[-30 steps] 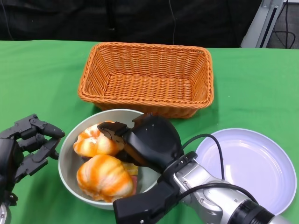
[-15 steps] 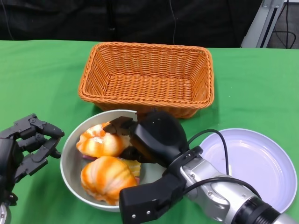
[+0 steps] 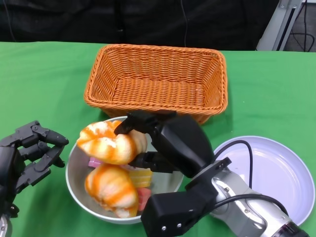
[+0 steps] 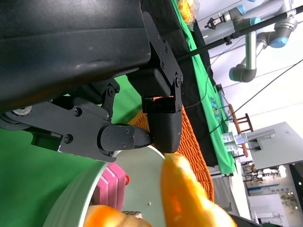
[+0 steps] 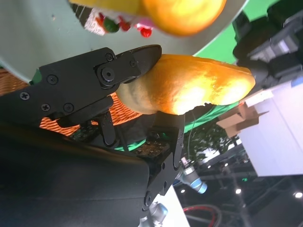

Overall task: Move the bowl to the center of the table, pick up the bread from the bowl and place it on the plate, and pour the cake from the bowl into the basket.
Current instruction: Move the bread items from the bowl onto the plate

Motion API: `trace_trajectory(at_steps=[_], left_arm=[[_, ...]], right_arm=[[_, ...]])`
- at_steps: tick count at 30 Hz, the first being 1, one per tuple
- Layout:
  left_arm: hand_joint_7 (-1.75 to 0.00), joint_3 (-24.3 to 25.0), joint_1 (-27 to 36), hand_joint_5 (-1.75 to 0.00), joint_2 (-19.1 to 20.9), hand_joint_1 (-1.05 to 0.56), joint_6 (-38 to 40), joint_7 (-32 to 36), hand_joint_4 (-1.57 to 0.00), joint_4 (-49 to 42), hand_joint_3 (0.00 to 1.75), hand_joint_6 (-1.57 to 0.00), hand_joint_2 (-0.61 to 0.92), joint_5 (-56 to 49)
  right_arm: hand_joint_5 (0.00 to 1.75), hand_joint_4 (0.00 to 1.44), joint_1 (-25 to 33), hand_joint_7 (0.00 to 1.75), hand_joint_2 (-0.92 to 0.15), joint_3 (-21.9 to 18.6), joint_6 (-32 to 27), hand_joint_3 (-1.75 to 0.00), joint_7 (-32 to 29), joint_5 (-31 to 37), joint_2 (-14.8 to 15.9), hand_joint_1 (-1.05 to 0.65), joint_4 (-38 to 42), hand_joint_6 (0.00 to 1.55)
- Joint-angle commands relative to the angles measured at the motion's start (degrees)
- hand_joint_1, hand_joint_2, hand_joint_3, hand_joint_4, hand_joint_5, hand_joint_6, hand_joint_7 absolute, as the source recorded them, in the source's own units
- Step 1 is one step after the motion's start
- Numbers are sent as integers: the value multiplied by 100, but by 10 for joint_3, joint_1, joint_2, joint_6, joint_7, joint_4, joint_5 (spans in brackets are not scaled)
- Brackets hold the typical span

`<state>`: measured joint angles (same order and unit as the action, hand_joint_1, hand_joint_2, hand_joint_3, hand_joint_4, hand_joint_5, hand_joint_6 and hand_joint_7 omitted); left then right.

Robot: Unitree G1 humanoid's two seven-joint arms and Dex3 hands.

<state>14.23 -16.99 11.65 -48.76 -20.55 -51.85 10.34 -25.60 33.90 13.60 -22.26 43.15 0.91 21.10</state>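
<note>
From the head view, the right hand (image 3: 165,140) held a bread roll (image 3: 109,143) clamped between its black fingers, lifted above the far left part of the bowl (image 3: 79,168). A second bread (image 3: 111,188) lay in the bowl's near side, with pieces of cake (image 3: 140,178) tucked beside it. The wicker basket (image 3: 155,81) stood just beyond the bowl, and the plate (image 3: 266,175) lay to the right on the green table (image 3: 266,94). The left hand (image 3: 27,158) hovered left of the bowl, its fingers curled closed, holding nothing.

In the right wrist view, the fingers (image 5: 120,66) pressed against the bread roll (image 5: 189,85) from both sides, with the bowl (image 5: 47,33) behind it.

The left wrist view showed the left hand's fingers (image 4: 163,113) closed near the bowl's rim (image 4: 71,198), gripping nothing, with the basket (image 4: 191,156) behind and the bread roll (image 4: 187,198) close by.
</note>
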Motion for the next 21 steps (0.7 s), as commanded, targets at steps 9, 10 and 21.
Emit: trace_trajectory(at_steps=[9, 10, 21], left_arm=[[-104, 1, -3, -140, 9, -19, -2, 6, -81, 0, 45, -89, 84, -3], [-104, 1, -2, -140, 9, -19, -1, 7, -81, 1, 46, -89, 84, -4], [-104, -1, 0, -141, 9, -17, -1, 7, -81, 8, 53, -88, 81, -5]], right_arm=[[159, 68, 80, 120, -90, -60, 13, -6, 65, -36, 44, -29, -156, 70], [159, 68, 90, 119, -90, -64, 13, -6, 73, -40, 50, -30, -171, 70], [156, 73, 210, 114, -89, -153, 11, -8, 185, -115, 119, -25, -355, 74]])
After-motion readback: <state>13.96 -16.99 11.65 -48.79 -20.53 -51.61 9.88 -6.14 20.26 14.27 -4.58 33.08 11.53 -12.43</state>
